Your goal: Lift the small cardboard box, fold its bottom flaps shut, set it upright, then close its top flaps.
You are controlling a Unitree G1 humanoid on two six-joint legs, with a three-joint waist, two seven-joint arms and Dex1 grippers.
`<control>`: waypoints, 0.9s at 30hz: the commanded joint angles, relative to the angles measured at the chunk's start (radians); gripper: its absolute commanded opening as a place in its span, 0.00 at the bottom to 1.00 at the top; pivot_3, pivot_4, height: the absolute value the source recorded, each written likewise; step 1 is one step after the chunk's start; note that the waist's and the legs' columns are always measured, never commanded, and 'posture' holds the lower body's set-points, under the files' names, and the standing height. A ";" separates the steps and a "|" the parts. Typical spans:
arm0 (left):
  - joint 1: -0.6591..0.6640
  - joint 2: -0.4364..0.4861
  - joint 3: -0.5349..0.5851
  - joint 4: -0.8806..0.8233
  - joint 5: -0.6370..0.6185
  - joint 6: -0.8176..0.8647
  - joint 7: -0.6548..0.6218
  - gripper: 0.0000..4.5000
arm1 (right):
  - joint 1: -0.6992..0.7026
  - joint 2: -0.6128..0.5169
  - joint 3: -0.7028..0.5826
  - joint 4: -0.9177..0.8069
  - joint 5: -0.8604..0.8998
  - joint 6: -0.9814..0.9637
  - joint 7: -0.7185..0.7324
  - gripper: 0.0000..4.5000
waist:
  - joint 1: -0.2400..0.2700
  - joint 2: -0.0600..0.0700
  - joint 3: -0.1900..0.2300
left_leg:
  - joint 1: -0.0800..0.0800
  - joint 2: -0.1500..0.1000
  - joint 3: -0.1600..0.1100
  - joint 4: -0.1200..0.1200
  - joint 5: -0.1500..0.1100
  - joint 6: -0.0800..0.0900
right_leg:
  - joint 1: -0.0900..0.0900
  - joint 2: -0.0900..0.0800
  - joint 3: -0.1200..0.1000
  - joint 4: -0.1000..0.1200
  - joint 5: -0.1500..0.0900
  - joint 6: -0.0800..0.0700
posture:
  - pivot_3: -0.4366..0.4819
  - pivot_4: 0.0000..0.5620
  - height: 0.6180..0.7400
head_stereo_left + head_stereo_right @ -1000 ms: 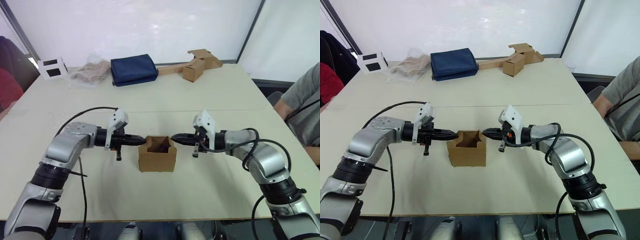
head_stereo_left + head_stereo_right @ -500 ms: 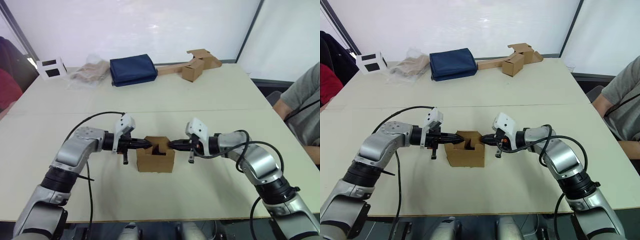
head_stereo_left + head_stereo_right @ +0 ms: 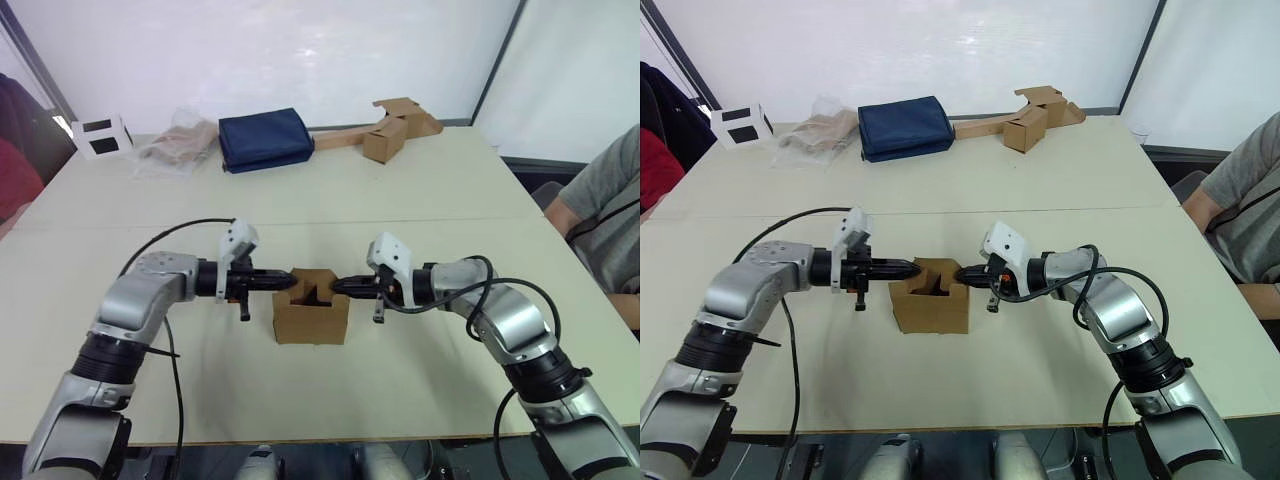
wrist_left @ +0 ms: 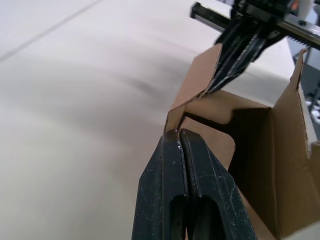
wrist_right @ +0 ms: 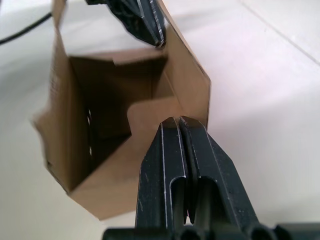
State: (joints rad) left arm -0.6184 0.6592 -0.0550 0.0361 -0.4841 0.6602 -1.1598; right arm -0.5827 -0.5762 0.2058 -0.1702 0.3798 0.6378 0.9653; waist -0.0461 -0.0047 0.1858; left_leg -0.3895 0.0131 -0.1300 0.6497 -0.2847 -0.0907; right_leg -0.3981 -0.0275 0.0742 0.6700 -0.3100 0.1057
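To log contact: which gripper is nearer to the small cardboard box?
About equal. The left gripper touches the small cardboard box at its left top edge; the right gripper touches its right top edge.

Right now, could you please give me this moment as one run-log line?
phase: folding flaps | small cardboard box: on table, top open | left gripper: shut, at left flap | right gripper: shut, at right flap

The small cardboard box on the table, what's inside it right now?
The small cardboard box is open on top. Inside show bare brown walls and two flaps folded inward, one at the left gripper, one at the right gripper. No contents are visible; the flaps hide the floor.
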 commanded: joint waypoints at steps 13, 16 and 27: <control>-0.082 -0.089 -0.051 0.390 0.162 -0.216 -0.003 0.00 | 0.033 -0.136 -0.163 -0.452 0.378 0.338 -0.036 0.00 | 0.003 0.000 0.000 | -0.001 0.000 0.000 0.000 0.000 0.000 | 0.000 0.000 -0.001 -0.001 0.000 0.000 | 0.48 0.27 1.00; -0.083 -0.101 -0.066 0.410 0.175 -0.224 -0.030 0.00 | 0.069 -0.136 -0.101 -0.497 0.327 0.287 -0.063 0.00 | -0.002 0.000 0.000 | -0.001 0.000 0.000 0.000 0.000 0.000 | -0.001 0.000 0.000 0.000 0.000 0.000 | 0.48 0.27 1.00; -0.062 -0.117 -0.073 0.369 0.168 -0.182 -0.068 0.00 | 0.078 -0.103 0.093 -0.399 0.065 0.086 -0.123 0.00 | 0.002 0.000 0.000 | -0.001 -0.001 0.000 0.001 0.000 0.000 | -0.001 0.000 0.000 0.000 0.000 0.000 | 0.48 0.27 1.00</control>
State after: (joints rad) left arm -0.6792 0.5392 -0.1422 0.4481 -0.3056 0.4742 -1.2192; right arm -0.4964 -0.6864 0.3003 -0.5712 0.4713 0.7627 0.8478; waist -0.0442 -0.0049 0.1859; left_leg -0.3906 0.0125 -0.1303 0.6503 -0.2847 -0.0907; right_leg -0.3991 -0.0279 0.0738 0.6704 -0.3100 0.1058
